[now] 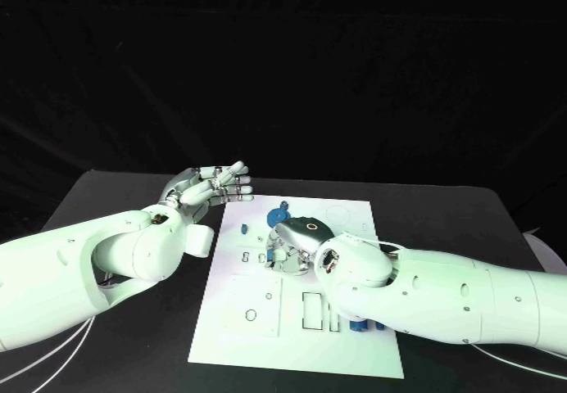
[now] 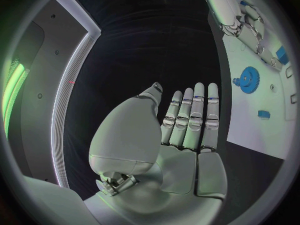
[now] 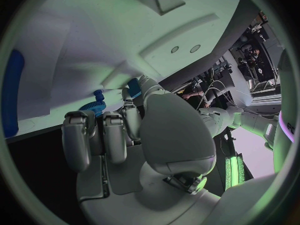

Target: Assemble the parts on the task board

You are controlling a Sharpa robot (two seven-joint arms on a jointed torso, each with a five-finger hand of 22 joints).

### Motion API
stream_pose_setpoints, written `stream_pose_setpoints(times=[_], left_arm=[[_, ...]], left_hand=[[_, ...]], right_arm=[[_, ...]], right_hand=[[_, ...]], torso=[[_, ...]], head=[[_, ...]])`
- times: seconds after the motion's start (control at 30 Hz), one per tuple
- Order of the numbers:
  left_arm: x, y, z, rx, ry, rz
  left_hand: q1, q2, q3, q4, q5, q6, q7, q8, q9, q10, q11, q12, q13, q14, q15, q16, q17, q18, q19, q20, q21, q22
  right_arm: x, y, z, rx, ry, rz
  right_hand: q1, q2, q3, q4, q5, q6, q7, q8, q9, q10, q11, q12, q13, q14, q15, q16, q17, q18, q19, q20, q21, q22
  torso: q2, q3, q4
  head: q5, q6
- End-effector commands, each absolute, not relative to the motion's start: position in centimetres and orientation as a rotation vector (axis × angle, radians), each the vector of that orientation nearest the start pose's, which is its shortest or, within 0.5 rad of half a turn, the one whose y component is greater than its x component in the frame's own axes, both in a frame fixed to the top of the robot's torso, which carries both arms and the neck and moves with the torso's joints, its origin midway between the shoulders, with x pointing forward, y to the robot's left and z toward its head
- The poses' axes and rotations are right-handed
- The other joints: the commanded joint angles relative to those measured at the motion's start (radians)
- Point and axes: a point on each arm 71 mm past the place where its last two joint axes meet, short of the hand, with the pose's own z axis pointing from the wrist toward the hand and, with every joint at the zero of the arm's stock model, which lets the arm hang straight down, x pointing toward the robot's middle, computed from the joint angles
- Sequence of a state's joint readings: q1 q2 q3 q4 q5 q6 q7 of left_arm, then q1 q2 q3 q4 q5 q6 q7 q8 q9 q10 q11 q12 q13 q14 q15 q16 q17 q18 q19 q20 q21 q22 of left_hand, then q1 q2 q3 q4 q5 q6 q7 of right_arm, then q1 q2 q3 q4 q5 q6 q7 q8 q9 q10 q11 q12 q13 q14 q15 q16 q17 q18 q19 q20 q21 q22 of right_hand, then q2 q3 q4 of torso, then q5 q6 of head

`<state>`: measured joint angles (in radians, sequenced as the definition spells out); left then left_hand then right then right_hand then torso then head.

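Left hand (image 1: 210, 187) is held flat, fingers extended and empty, off the task board (image 1: 342, 214) at ten o'clock, evidently clearing room while right hand (image 1: 302, 237) works mid-board, fingers curled, contents indeterminable, blue gear (image 1: 281, 216) just beyond at twelve.

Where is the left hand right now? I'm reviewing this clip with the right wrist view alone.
Observer: The left hand is raised off the far left corner of the task board, and it holds nothing.
Operator: Are its fingers curled?
Observer: No. In the left wrist view its fingers are straight and lie side by side, with the palm bare.
Operator: Any parts besides the blue gear I see?
Observer: Yes, small blue pieces stand near the board's near right edge.
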<state>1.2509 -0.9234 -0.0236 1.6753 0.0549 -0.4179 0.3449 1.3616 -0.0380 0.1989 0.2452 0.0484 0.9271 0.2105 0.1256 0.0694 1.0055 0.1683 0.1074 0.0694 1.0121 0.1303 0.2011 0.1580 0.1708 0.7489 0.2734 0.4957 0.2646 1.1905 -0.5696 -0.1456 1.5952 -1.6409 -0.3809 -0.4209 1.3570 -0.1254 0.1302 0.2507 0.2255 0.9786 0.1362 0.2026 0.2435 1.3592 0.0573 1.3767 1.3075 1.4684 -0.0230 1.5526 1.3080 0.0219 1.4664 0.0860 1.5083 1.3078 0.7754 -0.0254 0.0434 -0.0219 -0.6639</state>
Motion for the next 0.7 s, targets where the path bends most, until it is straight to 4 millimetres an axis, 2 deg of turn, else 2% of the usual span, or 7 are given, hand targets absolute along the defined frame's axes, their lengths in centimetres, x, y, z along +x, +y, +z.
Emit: stream_pose_setpoints(times=[0.03, 0.3, 0.43, 0.5, 0.57, 0.7], left_arm=[[47.2, 20.8, -14.2, -1.167, 1.388, -1.553], [47.2, 20.9, -14.2, -1.168, 1.391, -1.554], [47.2, 20.9, -14.2, -1.17, 1.397, -1.55], [47.2, 21.0, -14.3, -1.166, 1.41, -1.542], [47.3, 21.1, -14.4, -1.151, 1.437, -1.529], [47.4, 21.2, -14.9, -1.063, 1.56, -1.482]], left_hand=[[0.007, 0.002, -0.006, 0.0, 0.001, 0.001, 0.005, -0.004, -0.001, 0.0, 0.005, -0.005, -0.001, -0.001, 0.006, -0.007, 0.001, 0.008, -0.006, -0.002, 0.003, 0.002], [0.008, 0.002, -0.006, 0.0, 0.001, 0.001, 0.005, -0.004, -0.001, 0.0, 0.005, -0.005, -0.001, -0.001, 0.006, -0.007, 0.002, 0.008, -0.007, -0.001, 0.004, 0.002], [0.009, 0.001, -0.006, -0.001, 0.001, 0.002, 0.004, -0.004, -0.001, 0.001, 0.004, -0.006, -0.001, -0.001, 0.006, -0.007, 0.002, 0.008, -0.007, -0.001, 0.004, 0.002], [0.013, 0.0, -0.007, -0.004, 0.001, 0.004, 0.004, -0.005, 0.0, 0.003, 0.003, -0.006, 0.0, 0.004, 0.004, -0.006, 0.004, 0.008, -0.009, -0.001, 0.007, 0.004], [0.018, 0.0, -0.01, -0.007, 0.001, 0.011, 0.002, -0.006, 0.001, 0.014, 0.0, -0.006, 0.002, 0.019, 0.0, 0.0, 0.01, 0.009, -0.01, -0.001, 0.015, 0.008], [0.023, -0.004, -0.016, -0.011, 0.002, 0.046, -0.011, 0.004, 0.006, 0.082, -0.02, 0.021, 0.015, 0.079, -0.023, 0.035, 0.032, 0.013, 0.009, -0.009, 0.045, 0.024]], right_arm=[[43.7, -5.8, -20.9, -0.291, 1.648, 0.643], [43.6, -6.1, -20.5, -0.257, 1.605, 0.664], [43.4, -6.5, -19.9, -0.22, 1.541, 0.716], [43.2, -6.9, -19.4, -0.188, 1.487, 0.786], [43.1, -7.4, -18.8, -0.148, 1.439, 0.867], [43.2, -8.9, -17.6, -0.063, 1.428, 1.002]], right_hand=[[-0.007, -0.013, -0.004, 0.012, -0.011, -0.014, 0.002, -0.007, -0.002, -0.01, 0.0, -0.007, 0.002, 0.093, 0.01, -0.004, 0.225, -0.002, 0.054, 0.008, -0.007, 0.217], [-0.046, -0.052, -0.065, 0.039, 0.035, -0.068, 0.017, -0.021, -0.007, -0.064, 0.015, -0.045, -0.049, 0.086, 0.023, -0.017, 0.202, 0.006, 0.032, 0.02, -0.039, 0.198], [-0.049, -0.051, -0.085, 0.04, 0.044, -0.075, 0.019, -0.019, -0.006, -0.069, 0.017, -0.047, -0.054, 0.086, 0.025, -0.018, 0.2, 0.007, 0.031, 0.022, -0.042, 0.197], [-0.039, -0.045, -0.089, 0.038, 0.055, -0.078, 0.02, -0.016, -0.005, -0.068, 0.018, -0.045, -0.053, 0.084, 0.025, -0.022, 0.195, 0.009, 0.025, 0.023, -0.05, 0.192], [-0.014, -0.027, -0.082, 0.035, 0.068, -0.074, 0.018, -0.008, -0.002, -0.067, 0.016, -0.044, -0.053, 0.083, 0.024, -0.026, 0.189, 0.012, 0.018, 0.024, -0.062, 0.185], [0.018, 0.003, -0.066, 0.028, 0.084, -0.056, 0.013, 0.008, 0.004, -0.078, 0.011, -0.054, -0.068, 0.079, 0.02, -0.035, 0.174, 0.021, -0.004, 0.021, -0.096, 0.165]], torso=[[0.0, -0.0002, 0.0], [0.0, 0.0003, 0.0003], [0.0, 0.0005, -0.0002], [-0.001, 0.0009, -0.0009], [-0.003, 0.0011, -0.0017], [-0.008, 0.003, -0.0025]], head=[[0.0, -0.001], [0.001, -0.001], [0.001, 0.0], [0.002, 0.0], [0.004, 0.001], [0.007, 0.004]])
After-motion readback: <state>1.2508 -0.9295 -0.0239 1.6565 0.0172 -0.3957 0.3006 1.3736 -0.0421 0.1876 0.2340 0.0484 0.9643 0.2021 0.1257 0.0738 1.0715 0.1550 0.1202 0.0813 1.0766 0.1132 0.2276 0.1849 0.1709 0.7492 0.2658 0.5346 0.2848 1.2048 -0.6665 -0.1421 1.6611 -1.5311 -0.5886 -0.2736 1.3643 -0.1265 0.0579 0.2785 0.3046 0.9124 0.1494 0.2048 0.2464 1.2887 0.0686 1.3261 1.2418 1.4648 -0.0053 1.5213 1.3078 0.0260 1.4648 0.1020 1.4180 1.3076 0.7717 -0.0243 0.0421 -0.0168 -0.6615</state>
